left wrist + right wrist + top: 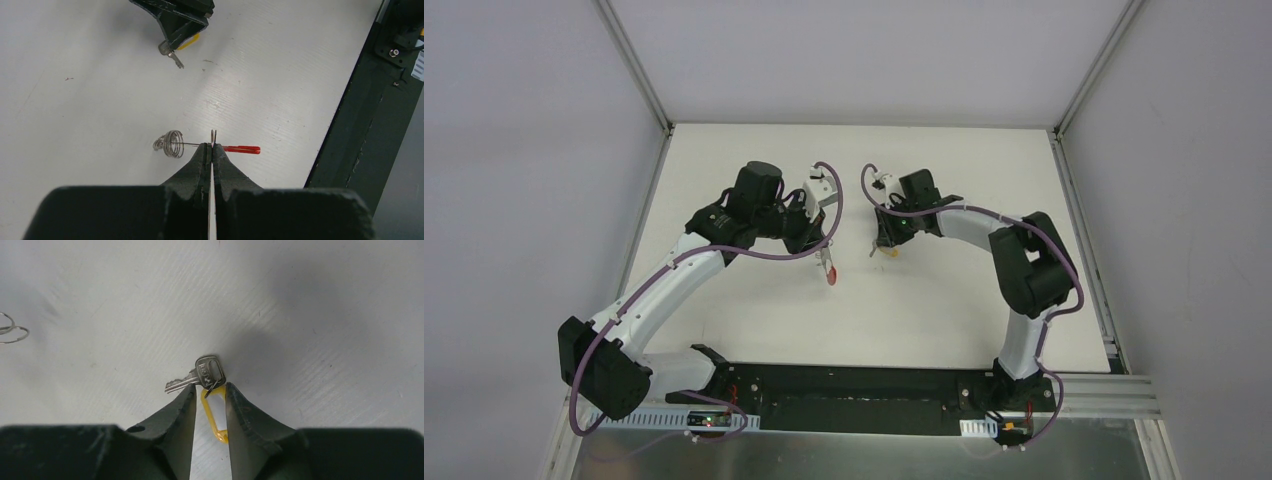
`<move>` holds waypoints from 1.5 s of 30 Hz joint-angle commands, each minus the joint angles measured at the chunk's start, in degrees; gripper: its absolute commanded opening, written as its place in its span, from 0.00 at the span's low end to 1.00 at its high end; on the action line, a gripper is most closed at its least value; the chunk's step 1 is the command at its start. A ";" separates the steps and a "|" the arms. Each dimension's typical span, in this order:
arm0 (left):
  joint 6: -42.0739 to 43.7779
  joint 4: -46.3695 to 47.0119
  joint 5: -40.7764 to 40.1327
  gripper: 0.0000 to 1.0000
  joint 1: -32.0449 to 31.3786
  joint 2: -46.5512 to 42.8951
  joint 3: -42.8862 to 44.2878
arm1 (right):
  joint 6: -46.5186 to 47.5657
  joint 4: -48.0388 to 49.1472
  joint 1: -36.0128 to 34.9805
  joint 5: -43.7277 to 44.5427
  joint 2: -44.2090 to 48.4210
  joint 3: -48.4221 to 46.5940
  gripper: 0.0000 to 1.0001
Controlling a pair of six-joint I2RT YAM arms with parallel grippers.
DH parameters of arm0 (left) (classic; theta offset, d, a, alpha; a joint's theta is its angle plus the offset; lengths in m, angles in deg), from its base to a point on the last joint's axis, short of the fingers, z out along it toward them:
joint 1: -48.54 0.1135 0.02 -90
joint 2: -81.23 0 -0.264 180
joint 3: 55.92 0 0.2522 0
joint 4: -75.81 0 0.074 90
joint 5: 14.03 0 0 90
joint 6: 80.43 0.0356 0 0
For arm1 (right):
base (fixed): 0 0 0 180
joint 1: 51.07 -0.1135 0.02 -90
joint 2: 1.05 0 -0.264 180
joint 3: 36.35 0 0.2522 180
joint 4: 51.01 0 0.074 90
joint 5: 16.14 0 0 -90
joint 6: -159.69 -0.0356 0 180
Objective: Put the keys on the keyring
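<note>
My left gripper (212, 146) (827, 255) is shut on the thin edge of a metal ring (213, 135), held above the white table (754, 300). A bunch of grey metal loops (169, 144) hangs off it to the left and a red band (241, 149) sticks out to the right. The red band also shows in the top view (830, 273). My right gripper (210, 390) (884, 243) is closing on a yellow tag (212, 412). A grey key (197, 376) joined to the tag juts past the fingertips. The two grippers are a short way apart.
The black base rail (854, 385) (360, 125) runs along the near edge. Grey walls and metal frame bars (639, 70) enclose the table on the other sides. My right gripper with the key also shows in the left wrist view (172, 42).
</note>
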 commanded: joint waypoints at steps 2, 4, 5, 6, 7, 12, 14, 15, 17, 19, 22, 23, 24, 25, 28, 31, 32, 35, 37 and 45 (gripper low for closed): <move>0.01 2.34 2.31 0.00 0.49 -1.93 0.28 | 0.45 -0.70 -0.54 0.52 -0.74 -2.71 0.24; -0.04 2.35 2.27 0.00 0.49 -1.93 0.27 | 0.45 -0.77 -0.61 0.52 -0.91 -2.80 0.21; -0.05 2.34 2.29 0.00 0.49 -1.89 0.23 | 0.53 -0.81 -0.59 0.52 -1.00 -2.89 0.20; -0.04 2.34 2.34 0.00 0.49 -1.91 0.23 | 0.53 -0.87 -0.59 0.64 -1.06 -3.01 0.19; 0.02 2.34 2.38 0.00 0.49 -1.89 0.21 | 0.54 -0.94 -0.61 0.69 -1.10 -3.10 0.18; 0.18 2.34 2.43 0.00 0.49 -1.80 0.14 | 0.86 -1.39 -0.68 1.25 -1.23 -3.35 0.14; 0.18 2.34 2.59 0.00 0.49 -1.80 0.18 | 1.04 -1.52 -0.69 1.82 -1.26 -3.37 0.13; 0.14 2.34 2.64 0.00 0.49 -1.80 0.11 | 1.17 -1.58 -0.68 2.21 -1.28 -3.36 0.11; 0.17 2.34 2.60 0.00 0.48 -1.80 0.10 | 1.52 -1.62 -0.67 3.04 -1.20 -3.37 0.10; 0.20 2.34 2.63 0.00 0.49 -1.86 0.10 | 1.80 -1.75 -0.71 3.32 -1.07 -3.35 0.09; 0.27 2.34 2.69 0.00 0.49 -1.89 0.09 | 2.01 -1.92 -0.73 3.29 -0.88 -3.37 0.09; 0.27 2.35 2.77 0.00 0.49 -1.89 0.05 | 2.07 -2.01 -0.68 3.33 -0.85 -3.36 0.09; 0.28 2.34 2.85 0.00 0.49 -1.89 0.10 | 2.16 -2.09 -0.68 3.33 -0.85 -3.33 0.10; 0.21 2.27 2.86 0.00 0.49 -1.89 0.10 | 2.20 -2.15 -0.72 3.27 -0.85 -3.33 0.10; 0.38 2.25 2.79 0.00 0.49 -1.80 0.04 | 2.25 -2.32 -0.74 2.78 -0.98 -3.37 0.11; 0.33 2.25 2.79 0.00 0.48 -1.80 -0.01 | 2.16 -2.50 -0.83 2.22 -1.06 -3.45 0.12; 0.37 2.25 2.84 0.00 0.49 -1.80 -0.05 | 2.12 -2.50 -0.80 2.19 -1.10 -3.46 0.12; 0.47 2.25 2.89 0.00 0.49 -1.80 -0.03 | 2.12 -2.55 -0.76 2.19 -1.18 -3.37 0.12; 0.50 2.25 2.91 0.00 0.49 -1.75 -0.01 | 2.12 -2.55 -0.79 1.99 -1.20 -3.35 0.12; 0.63 2.34 3.00 0.00 0.49 -1.62 -0.17 | 2.11 -2.55 -0.84 0.72 -1.58 -3.77 0.03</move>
